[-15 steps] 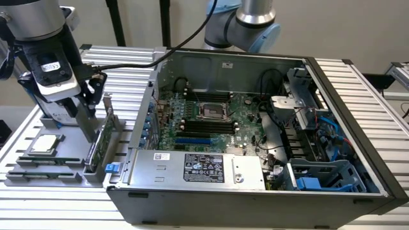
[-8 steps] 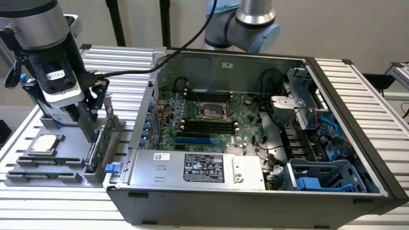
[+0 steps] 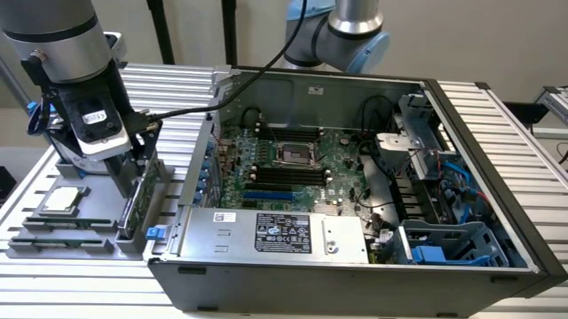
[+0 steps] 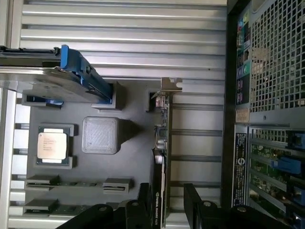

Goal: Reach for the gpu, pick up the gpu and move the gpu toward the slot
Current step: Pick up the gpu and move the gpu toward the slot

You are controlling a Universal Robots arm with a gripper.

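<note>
The gripper [image 4: 167,187] has its two black fingers apart, one on each side of the thin green circuit-board card, the gpu [image 4: 162,138]. One finger [image 4: 144,200] sits just against the board's face. The other stands off with a visible gap, so nothing is clamped yet. The gpu stands on edge in a grey moulded holder tray [image 4: 136,157], with its narrow silver metal bracket [image 4: 170,85] at the end away from the fingers.

On the same tray lie a small square CPU chip [image 4: 52,145] and, further off, a silver hard drive with blue rails [image 4: 71,78]. The tray rests on a ribbed aluminium table [image 4: 124,33]. In the exterior view it is just beside the open black computer case [image 3: 355,292], on the exterior view's left, and the green motherboard [image 3: 284,166] is exposed inside the case.

The reach looks all but finished, and the pick-up is the step in hand. A sound grasp calls for the fingers to close squarely on the two flat faces. The lift should then be straight up out of the tray's groove, so the card does not tilt or snag.
</note>
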